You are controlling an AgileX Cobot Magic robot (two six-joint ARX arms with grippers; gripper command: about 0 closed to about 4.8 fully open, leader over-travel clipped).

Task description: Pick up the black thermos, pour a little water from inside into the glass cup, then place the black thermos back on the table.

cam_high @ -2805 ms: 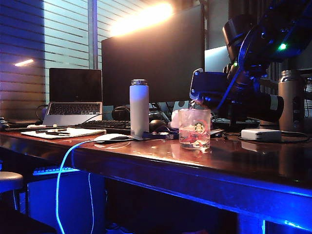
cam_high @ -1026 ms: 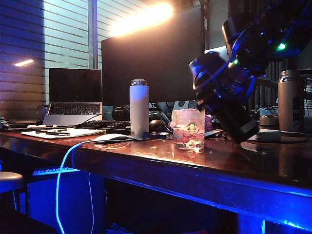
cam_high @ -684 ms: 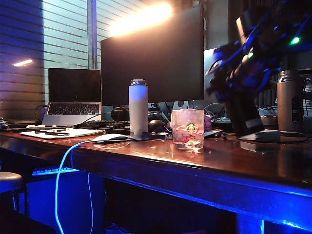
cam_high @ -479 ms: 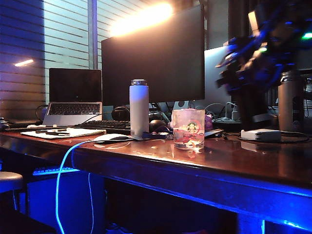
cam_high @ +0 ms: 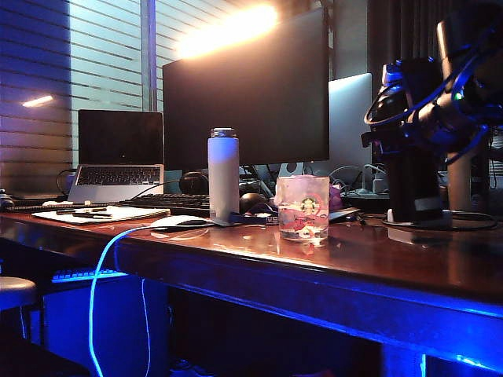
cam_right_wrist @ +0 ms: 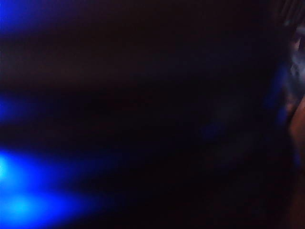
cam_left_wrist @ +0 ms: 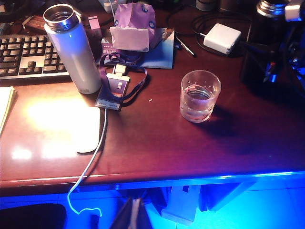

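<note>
Two risks from here. Glass cup (cam_left_wrist: 200,96) with water in it sits near the surface (cam_left_wrist: 157,148) front edge, close beside the black thermos (cam_high: 414,181); a sideways retreat of the right arm could clip either. Thermos stands upright at the right, seemingly base down on the surface; letting go before it is seated could tip it. Right pincer (cam_high: 409,129) clenched around its upper body, arm reaching in from the right. Left pincer shut and empty.
</note>
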